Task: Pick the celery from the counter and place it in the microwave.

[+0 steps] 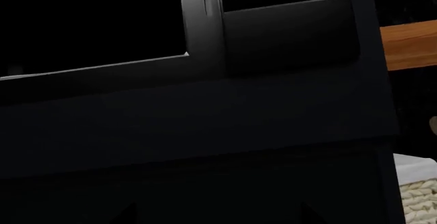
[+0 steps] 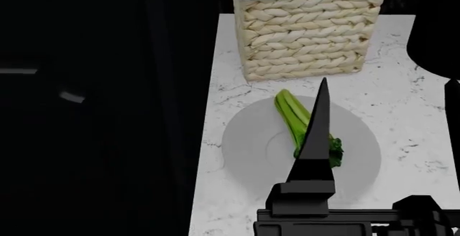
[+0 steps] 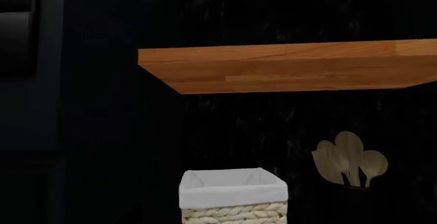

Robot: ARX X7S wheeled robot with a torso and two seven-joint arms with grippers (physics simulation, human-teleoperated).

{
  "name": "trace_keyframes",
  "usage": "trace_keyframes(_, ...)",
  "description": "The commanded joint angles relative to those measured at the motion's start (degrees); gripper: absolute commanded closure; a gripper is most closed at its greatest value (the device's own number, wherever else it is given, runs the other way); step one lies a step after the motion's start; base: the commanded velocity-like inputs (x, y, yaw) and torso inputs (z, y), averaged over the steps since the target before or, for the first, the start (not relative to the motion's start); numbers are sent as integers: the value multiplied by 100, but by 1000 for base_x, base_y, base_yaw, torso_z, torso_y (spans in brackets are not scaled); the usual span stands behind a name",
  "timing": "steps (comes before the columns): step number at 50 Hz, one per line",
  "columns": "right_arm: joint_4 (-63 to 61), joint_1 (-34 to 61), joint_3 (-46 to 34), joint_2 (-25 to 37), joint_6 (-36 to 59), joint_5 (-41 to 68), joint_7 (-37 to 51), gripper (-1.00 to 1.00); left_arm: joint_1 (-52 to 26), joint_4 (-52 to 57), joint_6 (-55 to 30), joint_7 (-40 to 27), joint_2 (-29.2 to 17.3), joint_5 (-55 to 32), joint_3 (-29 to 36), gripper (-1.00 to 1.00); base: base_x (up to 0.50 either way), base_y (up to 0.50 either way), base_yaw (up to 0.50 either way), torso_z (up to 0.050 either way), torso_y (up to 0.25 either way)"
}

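The left wrist view shows only the dark microwave (image 1: 287,35) front, a wooden shelf (image 1: 410,45) and a basket corner; no fingers appear, so their state cannot be told. From the head, the celery (image 2: 293,118) lies on a grey plate (image 2: 244,155) on the counter (image 2: 402,117), near a woven basket (image 2: 309,36), with a dark arm (image 2: 316,155) crossing it. The right wrist view shows the shelf, basket and wooden spoons (image 3: 349,157), no fingers.

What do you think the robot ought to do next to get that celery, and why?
Probably lower a hand onto the celery and close it around the stalks. The celery lies untouched on the grey plate on the counter; neither wrist view shows it, but from the head a hand seems to be over it.
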Motion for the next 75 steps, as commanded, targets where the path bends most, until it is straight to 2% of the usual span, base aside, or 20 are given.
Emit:
trace_keyframes(1,133,43,-4,6,8,214,-221,-100,0,0,40,0,38,-4,-3,-100,62,0,0,0,0)
trace_keyframes(6,334,488,156,-21,168,1090,-699,-100,0,0,-3,0,63,-127,-131,-100,12,0,0,0,0)
trace_keyframes(9,563,1141,345,-2,678,2158,-1212,-100,0,0,-19,0,68,-178,-166,-100,0,0,0,0,0)
trace_keyframes(10,739,1436,479,7,776,2746,-1620,-100,0,0,-44,0,81,-247,-241,-100,0,0,0,0,0)
trace_keyframes(15,1687,2333,770,-133,1690,4213,-2604,-100,0,0,-104,0,156,-456,-437,-100,0,0,0,0,0)
trace_keyframes(19,2580,2843,794,-514,2711,5080,-3459,-100,1,0,-27,0,124,-336,-290,-100,0,0,0,0,0)
trace_keyframes(24,3778,3435,702,-1308,3949,5419,-3979,-100,1,0,-31,0,21,-322,-204,-100,0,0,0,0,0)
trace_keyframes(34,5848,3845,625,-2524,5160,5875,-5045,-100,1,0,90,0,-168,-111,93,-100,0,0,0,0,0)
trace_keyframes(45,7764,3937,310,-3595,6167,5504,-6473,-100,1,0,21,0,-16,-415,-214,-100,0,0,0,0,0)
trace_keyframes(50,8664,3980,173,-4104,6611,5334,-7263,-100,2,0,54,0,-68,-296,-81,-100,0,0,0,0,0)
trace_keyframes(60,8654,3879,-22,-4203,6955,4956,-7884,-100,3,0,112,0,-114,-153,90,-100,0,0,0,0,0)
trace_keyframes(65,8693,3796,-42,-4233,7014,4923,-7896,-100,2,0,127,0,-133,-97,141,-100,0,0,0,0,0)
trace_keyframes(75,9479,3444,-213,-4615,6921,4567,-8384,-100,2,0,139,0,-132,-46,184,-100,0,0,0,0,0)
